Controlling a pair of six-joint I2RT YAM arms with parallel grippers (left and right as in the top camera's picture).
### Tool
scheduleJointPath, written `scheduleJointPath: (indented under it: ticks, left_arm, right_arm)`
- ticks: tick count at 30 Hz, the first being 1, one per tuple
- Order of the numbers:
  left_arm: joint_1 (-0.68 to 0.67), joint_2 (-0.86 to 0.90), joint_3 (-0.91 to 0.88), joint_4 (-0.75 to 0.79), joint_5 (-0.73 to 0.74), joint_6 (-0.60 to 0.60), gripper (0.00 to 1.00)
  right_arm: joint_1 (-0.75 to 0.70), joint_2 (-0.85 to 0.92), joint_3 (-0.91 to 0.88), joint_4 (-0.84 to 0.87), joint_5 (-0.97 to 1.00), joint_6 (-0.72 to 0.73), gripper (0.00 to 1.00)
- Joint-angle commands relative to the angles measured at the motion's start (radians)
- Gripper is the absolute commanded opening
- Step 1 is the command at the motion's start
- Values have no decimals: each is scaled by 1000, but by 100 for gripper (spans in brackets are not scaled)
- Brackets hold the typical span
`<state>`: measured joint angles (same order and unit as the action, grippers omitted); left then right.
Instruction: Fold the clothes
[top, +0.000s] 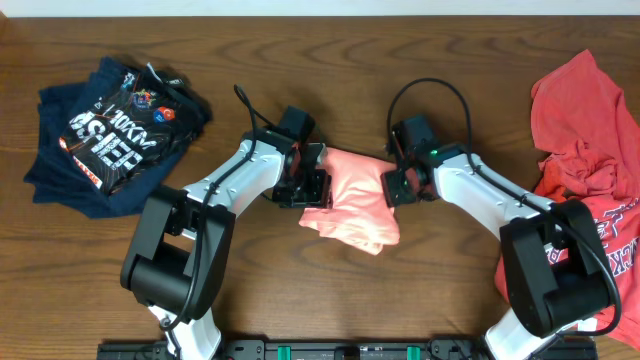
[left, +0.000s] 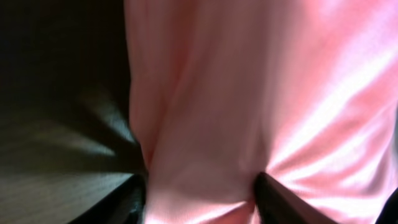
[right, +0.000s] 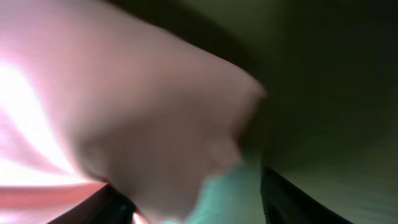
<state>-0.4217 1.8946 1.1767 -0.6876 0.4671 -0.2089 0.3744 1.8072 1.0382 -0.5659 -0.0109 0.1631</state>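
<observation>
Pink shirt (top: 350, 200): thin soft cotton, light, zero stiffness. It drapes and bunches wherever it's unsupported, so layers will likely slide over each other if dragged. Grips fine in the pads, nothing fragile. Best hold is an outer edge or corner of the bundle, pinching all layers together, one hand per side, lifting evenly so the fold doesn't open.

Position: middle of the worktop (top: 300, 50), between my two hands, lying as a compact, roughly folded bundle, slightly skewed, lower corner toward my base. Light salmon, plain on the upward side, no print showing. Well apart from the navy garments (top: 115, 130) on my left and the coral-red shirt (top: 585, 150) on my right.

Left hand (top: 312, 182): at the shirt's left edge, part open around cloth. Wrist view shows fabric filling the gap, creases fanning from one of the fingers (left: 277, 202).

Right hand (top: 397, 183): at the upper right edge. Wrist view is blurred. Cloth sits between the fingers, but I can't tell if it's clamped.
</observation>
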Motion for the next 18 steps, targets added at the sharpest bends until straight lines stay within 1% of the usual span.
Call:
scheduleJointPath:
  ticks: [1,4,6,8,11,12,18]
  left_arm:
    - [8,-28,4,-28,-12,-18,53]
    - [31,-93,4,-12,-12,-44,54]
    - [47,-148,4,18,-12,-48,60]
    - [61,-196,4,61,-12,-48,93]
    - [68,-217,4,130,-11,-48,100]
    - [68,-216,4,151,-11,-48,98]
    - [67,-123,3,241,2,-47,98]
  right_arm:
    - [-43,8,32,-3,178,-43,65]
    - [-60,-12,96,-64,184,-76,68]
    - [-65,-43,148,-122,197,-74,69]
    - [-67,-86,196,-175,198,-74,69]
    - [-66,-145,235,-216,193,-74,73]
    - [-66,-166,241,-226,191,-74,74]
    - [-66,-296,246,-305,186,-72,77]
